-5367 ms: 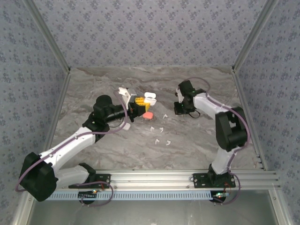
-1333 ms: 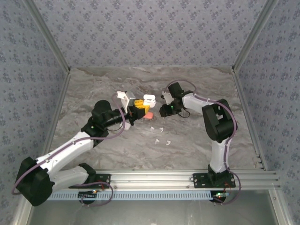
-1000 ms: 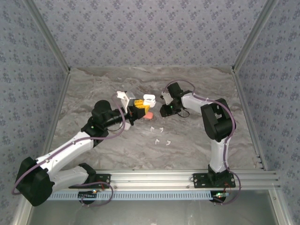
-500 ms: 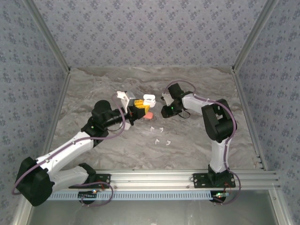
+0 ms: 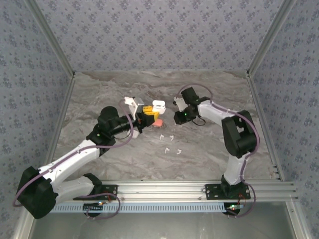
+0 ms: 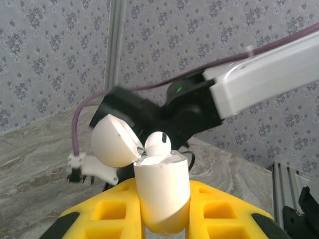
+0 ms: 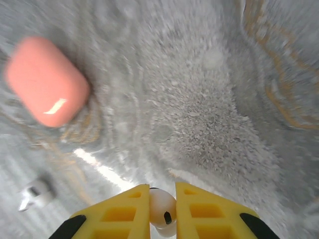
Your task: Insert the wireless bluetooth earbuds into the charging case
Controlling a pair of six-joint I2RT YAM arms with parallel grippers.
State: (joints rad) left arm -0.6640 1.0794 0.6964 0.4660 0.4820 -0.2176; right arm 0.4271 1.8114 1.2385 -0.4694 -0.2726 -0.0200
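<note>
My left gripper (image 6: 162, 199) is shut on the white charging case (image 6: 162, 191), which stands upright between the yellow fingers with its lid (image 6: 113, 142) swung open to the left. One white earbud (image 6: 157, 143) sits in the case's mouth. From above, the case (image 5: 157, 105) is at mid-table beyond the left gripper (image 5: 148, 113). My right gripper (image 7: 162, 191) is shut on a white earbud (image 7: 162, 210), just above the marble. From above, the right gripper (image 5: 177, 117) hangs right of the case. Several white earbuds (image 5: 169, 143) lie loose nearer the front.
A coral-red closed case (image 7: 47, 79) lies on the marble (image 7: 214, 109) ahead-left of my right gripper, and from above the coral case (image 5: 156, 122) is just below the white one. A loose white earbud (image 7: 35, 193) lies at the lower left. Patterned walls enclose the table.
My right gripper has shut on a white earbud and drawn slightly to the right, its elbow swinging outward. The left arm and its case have stayed still.
</note>
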